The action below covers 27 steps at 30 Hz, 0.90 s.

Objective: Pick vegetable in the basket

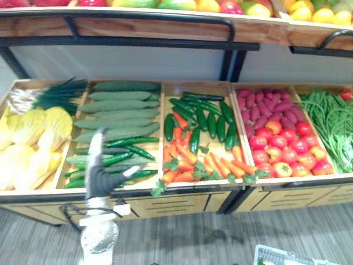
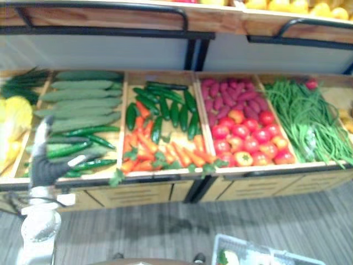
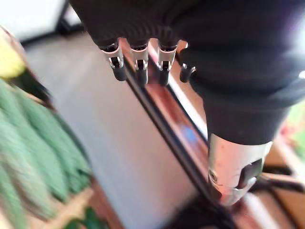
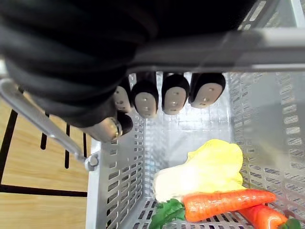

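My left hand [image 1: 101, 181] hovers, fingers spread and empty, by the green chillies [image 1: 122, 144]. My right hand [image 4: 174, 98] curls round the basket [image 4: 119, 186] handle [image 4: 267, 45]; cabbage [image 4: 209, 167], carrots [image 4: 224, 202] inside.

Head stereo pair looks down at the counter [image 1: 165, 205] from mid range; both eyes share cucumbers [image 1: 118, 105] through tomatoes [image 1: 281, 146]. Left wrist cam close behind left robot hand [image 3: 143, 24], facing along the counter; right wrist cam straight down into basket [image 4: 119, 181].
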{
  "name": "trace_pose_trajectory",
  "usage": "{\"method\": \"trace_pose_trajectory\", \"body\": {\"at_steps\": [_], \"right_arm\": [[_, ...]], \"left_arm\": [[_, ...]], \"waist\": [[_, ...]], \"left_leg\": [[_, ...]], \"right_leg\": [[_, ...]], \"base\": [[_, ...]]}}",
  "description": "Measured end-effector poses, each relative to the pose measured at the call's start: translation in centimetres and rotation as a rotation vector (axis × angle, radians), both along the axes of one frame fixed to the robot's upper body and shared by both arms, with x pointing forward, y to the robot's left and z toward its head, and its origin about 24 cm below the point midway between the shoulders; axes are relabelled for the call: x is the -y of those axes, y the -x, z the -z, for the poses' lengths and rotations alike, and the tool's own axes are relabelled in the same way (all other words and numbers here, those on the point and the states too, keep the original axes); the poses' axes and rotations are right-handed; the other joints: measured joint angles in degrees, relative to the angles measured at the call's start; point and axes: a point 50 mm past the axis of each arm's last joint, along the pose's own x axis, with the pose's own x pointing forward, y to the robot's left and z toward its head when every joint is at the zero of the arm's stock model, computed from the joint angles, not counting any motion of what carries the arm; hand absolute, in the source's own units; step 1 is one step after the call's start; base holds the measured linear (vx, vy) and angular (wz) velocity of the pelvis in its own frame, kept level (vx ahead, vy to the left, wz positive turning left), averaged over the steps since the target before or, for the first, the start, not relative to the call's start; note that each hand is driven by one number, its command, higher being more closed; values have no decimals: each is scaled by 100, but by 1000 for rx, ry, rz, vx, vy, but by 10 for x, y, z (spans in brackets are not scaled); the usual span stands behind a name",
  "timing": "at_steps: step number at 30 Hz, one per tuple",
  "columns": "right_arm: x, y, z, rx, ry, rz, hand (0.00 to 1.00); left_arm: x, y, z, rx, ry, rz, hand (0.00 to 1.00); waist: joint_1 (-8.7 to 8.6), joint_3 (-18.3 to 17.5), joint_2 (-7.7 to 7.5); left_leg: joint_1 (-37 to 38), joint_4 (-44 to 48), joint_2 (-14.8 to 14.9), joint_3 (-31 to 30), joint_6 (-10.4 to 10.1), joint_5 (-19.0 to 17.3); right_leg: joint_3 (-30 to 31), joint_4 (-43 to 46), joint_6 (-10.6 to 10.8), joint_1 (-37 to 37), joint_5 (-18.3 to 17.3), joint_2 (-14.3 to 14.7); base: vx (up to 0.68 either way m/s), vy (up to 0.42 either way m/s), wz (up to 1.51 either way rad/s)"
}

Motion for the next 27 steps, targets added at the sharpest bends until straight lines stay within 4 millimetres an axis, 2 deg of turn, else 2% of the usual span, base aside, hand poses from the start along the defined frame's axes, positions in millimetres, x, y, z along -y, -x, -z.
{"method": "trace_pose_trajectory", "body": {"at_steps": [1,2,4,6,8,9,10,11,14,15,16,20,24,27], "right_arm": [[-2,0,1,0,1,8,100],[-3,0,1,2,0,13,100],[-6,-4,2,16,-4,15,100],[-8,-5,2,27,-6,20,100],[-11,-10,2,58,-7,32,100],[-12,-11,2,63,-6,32,100],[-12,-16,1,84,5,34,100],[-12,-17,1,89,8,33,100],[-15,-20,1,103,20,37,100],[-19,-25,1,117,12,28,100],[-19,-26,1,119,12,28,100],[-20,-24,2,115,10,30,100],[-22,-24,3,101,5,3,100],[-25,-24,4,91,-3,-11,100]], "left_arm": [[-16,5,14,-53,26,-109,0],[-22,8,21,-76,40,-156,0],[-46,22,54,-197,100,-319,0],[-58,34,75,-279,147,-413,0],[-75,58,106,-388,215,-580,0],[-79,66,114,-418,231,-627,0],[-85,86,136,-507,267,-735,0],[-85,93,144,-545,282,-763,0],[-78,132,181,-748,369,-863,0],[-49,192,226,-1039,619,-967,0],[-43,198,231,-1079,679,-963,0],[-32,192,238,-1122,721,-893,0],[-4,179,251,-1286,708,-618,0],[11,167,255,-1336,685,-492,0]], "waist": [[7,0,-2],[16,0,-1],[18,-2,12],[19,-12,16],[13,-19,31],[13,-22,37],[14,-33,56],[12,-36,58],[10,-49,76],[5,-54,106],[-1,-70,124],[-37,-66,167],[-50,-62,238],[-176,-63,251]], "left_leg": [[-38,-6,-2,-92,9,28],[-90,-8,-3,-127,17,44],[-88,7,-10,-284,33,86],[-83,7,-11,-339,37,89],[-92,5,-17,-415,52,95],[-93,0,-17,-415,70,85],[-95,-16,-17,-413,76,79],[-95,-19,-19,-410,69,73],[-88,-22,-18,-399,44,55],[109,-19,-3,-191,3,-21],[141,-18,-3,-125,-8,-45],[219,-1,0,-23,-19,-44],[390,6,-3,239,-40,-106],[417,6,0,272,-52,-131]], "right_leg": [[-76,0,-5,7,-4,0],[-121,0,-6,12,-7,0],[-278,0,-72,93,-45,0],[-338,0,-108,147,-69,1],[-423,-6,-125,199,-84,1],[-426,-7,-124,198,-84,1],[-434,-19,-123,201,-88,0],[-434,-30,-118,202,-105,0],[-431,-68,-90,216,-124,10],[-195,-97,-97,230,-107,23],[-143,-98,-108,227,-99,22],[-13,-97,-110,206,-97,23],[249,-91,-97,181,-84,24],[279,-92,-95,182,-86,29]], "base": [[7,-15,30],[20,-14,32],[23,-14,33],[4,-10,23],[-4,-5,17],[-15,-6,4],[0,0,0],[0,0,0],[15,-9,-13],[58,-27,-47],[74,-24,-53],[40,-7,-19],[29,-2,-30],[18,-8,-7]]}}
